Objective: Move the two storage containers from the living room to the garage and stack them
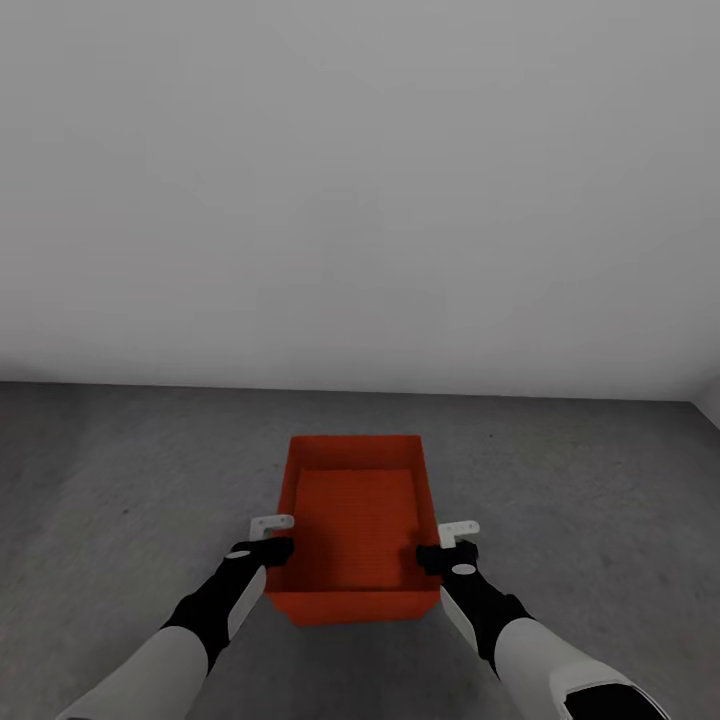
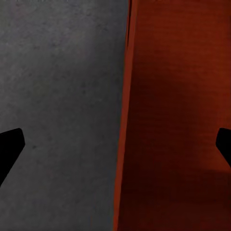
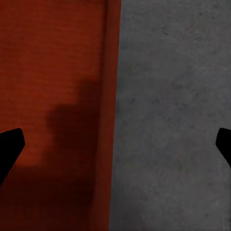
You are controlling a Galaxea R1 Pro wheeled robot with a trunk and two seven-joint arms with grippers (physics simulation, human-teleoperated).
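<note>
One red-orange open-top storage container (image 1: pixel 355 520) stands before me on the garage's dark grey concrete floor (image 1: pixel 120 470). My left gripper (image 1: pixel 262 552) sits at its left wall near the close corner, my right gripper (image 1: pixel 447 555) at its right wall. In the left wrist view the left gripper (image 2: pixel 118 144) is open, its dark fingertips (image 2: pixel 12 144) wide apart astride the container's wall (image 2: pixel 126 96), one over the floor and one over the inside. The right gripper (image 3: pixel 115 144) is open in the same way astride the other wall (image 3: pixel 108 96). The container is empty.
A plain white-grey wall (image 1: pixel 360 180) rises just beyond the container and meets the floor along a straight line. A second wall's corner shows at the far right (image 1: pixel 708 400). Bare concrete spreads to both sides of the container.
</note>
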